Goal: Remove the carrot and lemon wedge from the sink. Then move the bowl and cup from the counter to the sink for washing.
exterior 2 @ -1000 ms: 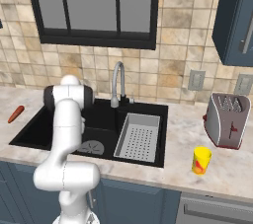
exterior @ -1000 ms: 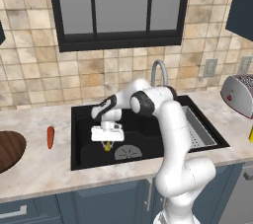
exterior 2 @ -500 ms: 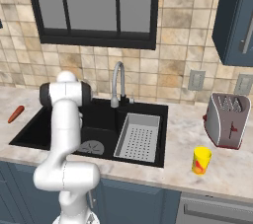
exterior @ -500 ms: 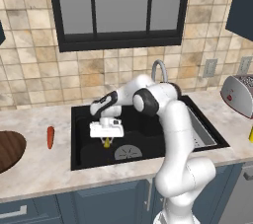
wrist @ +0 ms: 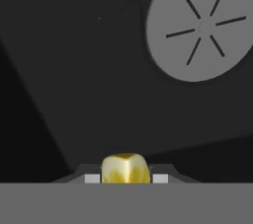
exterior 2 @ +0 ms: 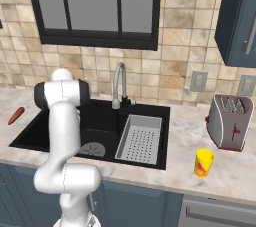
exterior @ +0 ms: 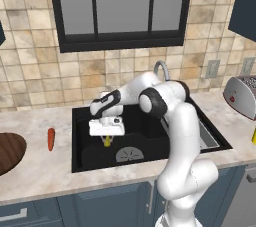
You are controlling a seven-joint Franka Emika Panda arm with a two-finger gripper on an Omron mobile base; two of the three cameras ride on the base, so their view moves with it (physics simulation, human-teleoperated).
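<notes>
So the gripper (exterior: 106, 140) is pinching the lemon wedge (wrist: 125, 168) right between its fingertips, hanging straight below the hand over the sink (exterior: 82, 158) floor. It's too stubby to call a long axis. Past it, left on the counter (exterior: 45, 163), the carrot (exterior: 50, 139) lies pointing front-to-back.

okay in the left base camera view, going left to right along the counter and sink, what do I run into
Bowl at the left edge → carrot on the counter → end effector shut on the lemon wedge over the sink → round drain → toaster → cup at the right edge.
</notes>
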